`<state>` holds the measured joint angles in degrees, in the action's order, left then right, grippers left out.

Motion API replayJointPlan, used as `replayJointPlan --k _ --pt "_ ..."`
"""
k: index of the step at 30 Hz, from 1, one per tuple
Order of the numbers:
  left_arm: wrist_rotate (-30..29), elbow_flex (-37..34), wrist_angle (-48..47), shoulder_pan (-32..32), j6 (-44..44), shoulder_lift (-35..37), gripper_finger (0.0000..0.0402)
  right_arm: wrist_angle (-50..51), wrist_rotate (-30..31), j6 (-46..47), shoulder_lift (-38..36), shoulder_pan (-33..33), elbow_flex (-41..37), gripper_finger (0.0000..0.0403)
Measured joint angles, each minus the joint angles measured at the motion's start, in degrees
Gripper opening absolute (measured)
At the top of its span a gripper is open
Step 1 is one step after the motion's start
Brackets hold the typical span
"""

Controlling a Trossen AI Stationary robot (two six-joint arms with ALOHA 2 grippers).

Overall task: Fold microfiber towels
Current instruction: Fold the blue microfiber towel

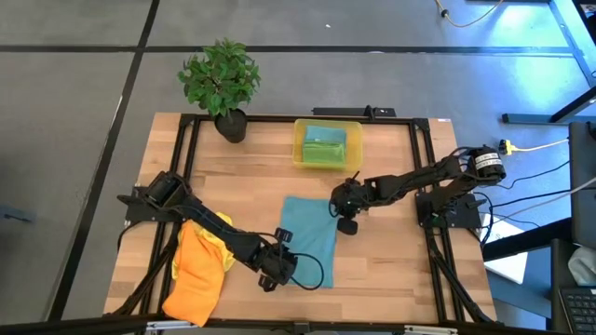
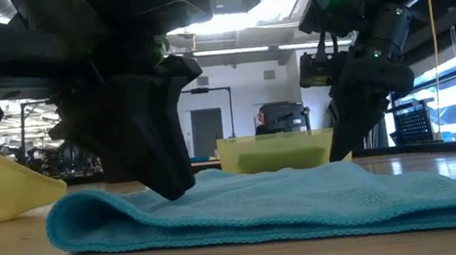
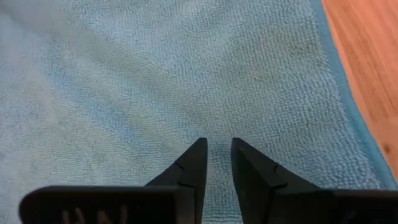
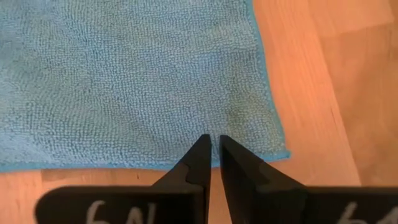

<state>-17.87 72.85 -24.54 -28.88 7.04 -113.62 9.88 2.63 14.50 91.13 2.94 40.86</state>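
A: Towel placement? The teal towel [image 1: 308, 238] lies folded mid-table, so left gripper [image 3: 216, 149] at its near-left corner and right gripper [image 4: 215, 144] at its far-right corner can part slightly, gripping nothing.
B: Hidden bits?
A: The low view shows both fingertips; the bin [image 1: 300, 149] obscures its green cloth.

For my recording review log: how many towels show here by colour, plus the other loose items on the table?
Teal-blue towel, spread between the two grippers: 1
Green towel, in the bin: 1
Blue towel, in the bin: 1
Orange towel: 1
Yellow towel, partly under the left arm: 1
Yellow bin: 1
Potted plant: 1
Total: 7
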Motion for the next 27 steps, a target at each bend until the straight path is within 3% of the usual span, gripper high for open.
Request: replayJointPlan --k 15,27 --pt "0.6 0.1 1.7 -0.1 0.3 0.3 0.0065 3.0 0.3 -0.1 -7.5 0.2 0.1 0.0037" --pt "-1.2 0.2 2.9 0.0 0.1 1.0 0.0113 2.8 0.5 -3.1 -12.9 6.4 0.1 0.0037"
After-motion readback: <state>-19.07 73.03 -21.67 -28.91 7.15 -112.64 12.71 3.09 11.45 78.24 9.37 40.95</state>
